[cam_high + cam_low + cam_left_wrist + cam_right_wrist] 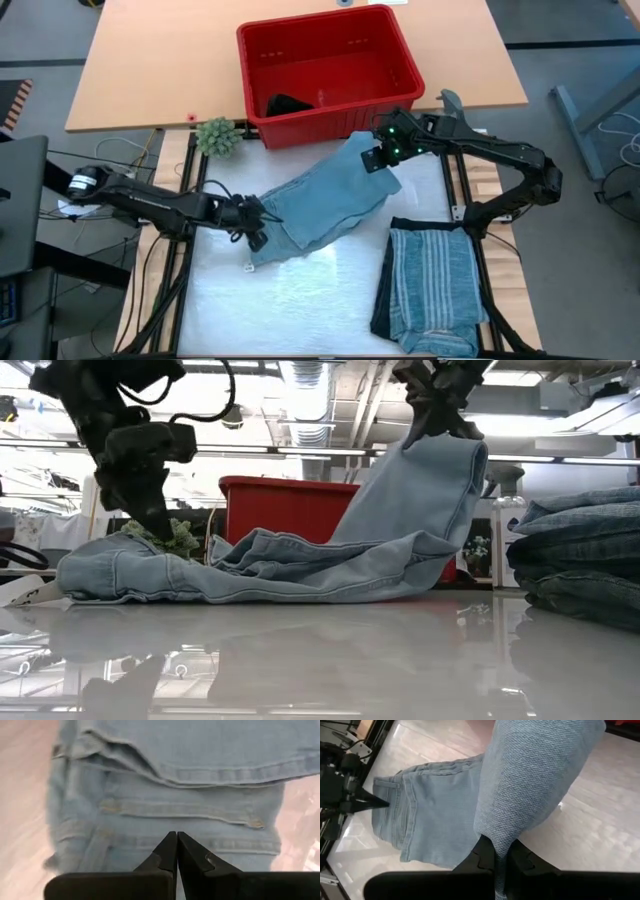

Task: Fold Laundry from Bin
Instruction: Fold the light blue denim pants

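White bench (300,310) centre frame carries light blue jeans (320,205), spread diagonally. Right end effector (378,160) pinches leg end, lifted near red bin (330,70) at top. Left end effector (252,238) closed tight, moving above waistband at lower left. Folded striped stack (432,290) lower right.

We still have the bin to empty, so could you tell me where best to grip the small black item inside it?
Grip the black item at its raised top, coming straight down: it lies bunched in the red bin, against the wall nearest the robot, which blocks any sideways approach.
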